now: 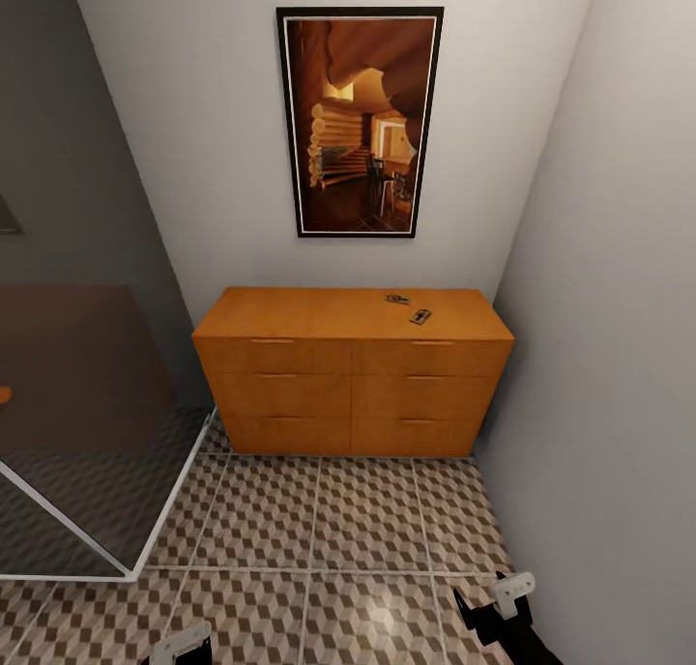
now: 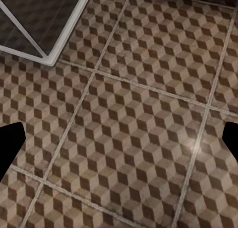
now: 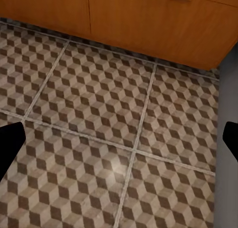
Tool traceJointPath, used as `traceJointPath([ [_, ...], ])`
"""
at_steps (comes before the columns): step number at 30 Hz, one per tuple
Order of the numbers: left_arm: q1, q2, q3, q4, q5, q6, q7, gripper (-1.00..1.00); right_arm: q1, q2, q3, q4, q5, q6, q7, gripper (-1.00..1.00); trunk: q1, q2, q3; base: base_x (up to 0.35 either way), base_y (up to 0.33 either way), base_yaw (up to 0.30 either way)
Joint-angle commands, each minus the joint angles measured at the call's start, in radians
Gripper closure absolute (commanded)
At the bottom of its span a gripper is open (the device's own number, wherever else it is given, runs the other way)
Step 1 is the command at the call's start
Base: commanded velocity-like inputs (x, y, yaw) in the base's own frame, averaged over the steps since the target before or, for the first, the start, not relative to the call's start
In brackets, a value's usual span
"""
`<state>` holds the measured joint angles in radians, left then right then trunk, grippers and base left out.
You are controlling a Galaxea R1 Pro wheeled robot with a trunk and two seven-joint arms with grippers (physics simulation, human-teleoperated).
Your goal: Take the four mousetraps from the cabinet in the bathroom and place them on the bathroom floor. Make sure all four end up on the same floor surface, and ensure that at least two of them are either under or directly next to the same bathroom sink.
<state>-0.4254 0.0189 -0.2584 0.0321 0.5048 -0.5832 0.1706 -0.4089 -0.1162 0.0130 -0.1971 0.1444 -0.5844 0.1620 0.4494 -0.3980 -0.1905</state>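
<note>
Cabinet [image 1: 353,375]: drawers closed; two mousetraps [image 1: 410,308] on top, near its right rear corner. Left pincer [image 2: 119,138], right pincer [image 3: 119,138]: both spread, empty, above bathroom floor [image 1: 367,520].

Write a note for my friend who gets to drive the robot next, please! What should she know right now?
Left gripper: open, empty, hanging over the bathroom floor.
Right gripper: open, empty, over the floor in front of the cabinet.
Mousetraps: two small ones lie on the cabinet top, toward its right end. The other two are not visible; the drawers look closed.
Done: the robot faces the cabinet. No trap is on the floor yet.
Left: pick up all four traps, set them on the tiled floor, at least two under or beside one sink.
</note>
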Motion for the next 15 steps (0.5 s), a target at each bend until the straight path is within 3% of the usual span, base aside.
traceJointPath([
  [1,-0.002,0.000,-0.009,0.003,0.003,-0.004,0.004,-1.00,-0.001,0.000,0.001,0.001,0.003,-0.003,0.001,-1.00,0.001,-0.002,-0.002,0.000,0.000,0.000],
  [15,-0.002,0.000,-0.009,0.003,0.003,-0.004,0.004,-1.00,-0.001,0.000,0.002,0.001,0.003,-0.003,0.001,-1.00,0.001,-0.002,-0.002,0.000,0.000,0.000],
])
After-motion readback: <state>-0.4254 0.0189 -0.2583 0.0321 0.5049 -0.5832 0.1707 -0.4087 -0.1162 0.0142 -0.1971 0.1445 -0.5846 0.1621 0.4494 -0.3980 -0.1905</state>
